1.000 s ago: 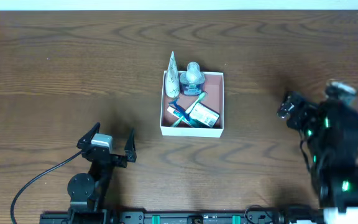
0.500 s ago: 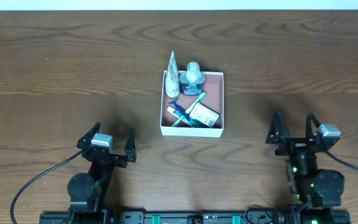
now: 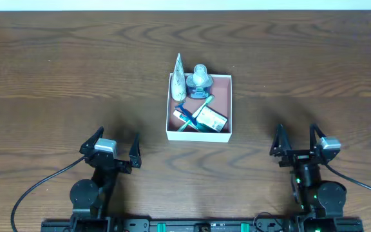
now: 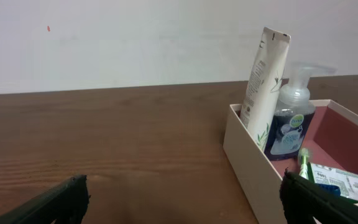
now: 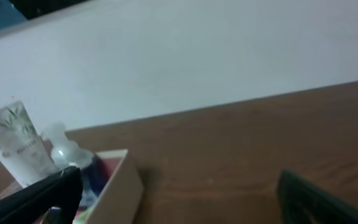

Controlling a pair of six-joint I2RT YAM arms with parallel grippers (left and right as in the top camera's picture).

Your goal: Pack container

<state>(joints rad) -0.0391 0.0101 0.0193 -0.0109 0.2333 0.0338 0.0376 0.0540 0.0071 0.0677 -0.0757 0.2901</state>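
The container [image 3: 226, 109], a square white box with a pink inside, sits at the table's middle. It holds a white tube [image 3: 179, 77] leaning at its far left corner, a blue pump bottle [image 3: 199, 80], a green toothbrush [image 3: 197, 111] and a small white packet [image 3: 211, 118]. The container [image 4: 247, 163] also shows in the left wrist view with the tube [image 4: 263, 81] and bottle [image 4: 293, 118], and in the right wrist view [image 5: 122, 186]. My left gripper [image 3: 114, 145] is open and empty near the front left. My right gripper [image 3: 296, 138] is open and empty near the front right.
The wooden table [image 3: 63, 71] spreads around the container. A black cable [image 3: 34, 188] loops from the left gripper. A white wall [image 4: 135, 43] stands behind the table's far edge.
My right arm has drawn back from the right side of the table toward the front edge and is still moving, open and empty. The left arm and the container have not moved.
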